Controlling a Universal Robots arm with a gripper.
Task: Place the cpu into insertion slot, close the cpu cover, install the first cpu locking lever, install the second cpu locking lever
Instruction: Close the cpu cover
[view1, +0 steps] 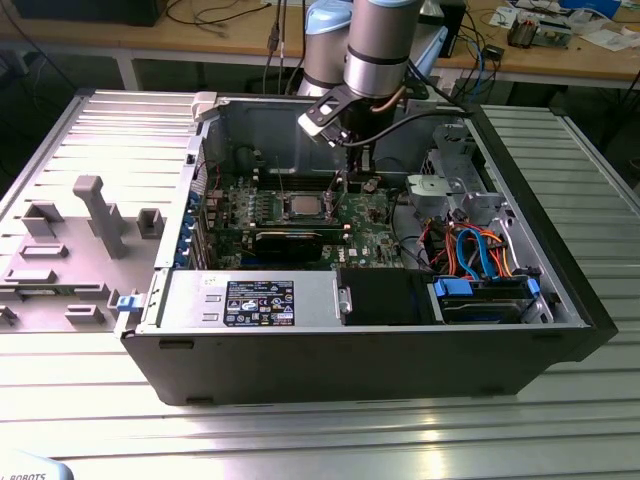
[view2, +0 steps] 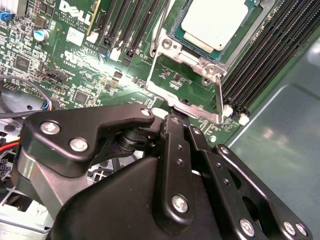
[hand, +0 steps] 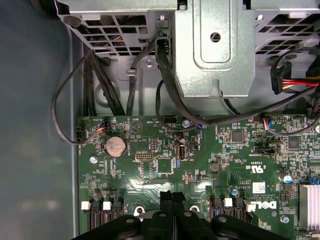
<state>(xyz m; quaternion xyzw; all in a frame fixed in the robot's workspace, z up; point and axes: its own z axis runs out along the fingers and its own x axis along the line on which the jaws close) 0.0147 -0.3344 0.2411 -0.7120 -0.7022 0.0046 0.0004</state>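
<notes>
The cpu (view2: 215, 22) sits in the insertion slot (view2: 169, 44), just beyond the claw (view2: 175, 122). Between them the cpu cover (view2: 195, 111) is swung open, its free edge touching the claw's tips. The claw's fingers are drawn together; whether they pinch that edge I cannot tell. The thin frame could slip off the tips and drop askew onto the cpu, or the claw could scrape the motherboard (hand: 200, 165) beneath it

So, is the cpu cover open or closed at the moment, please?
Open: in the second wrist view the cpu cover lies flipped away from the cpu, with bare green board showing through its window.
</notes>
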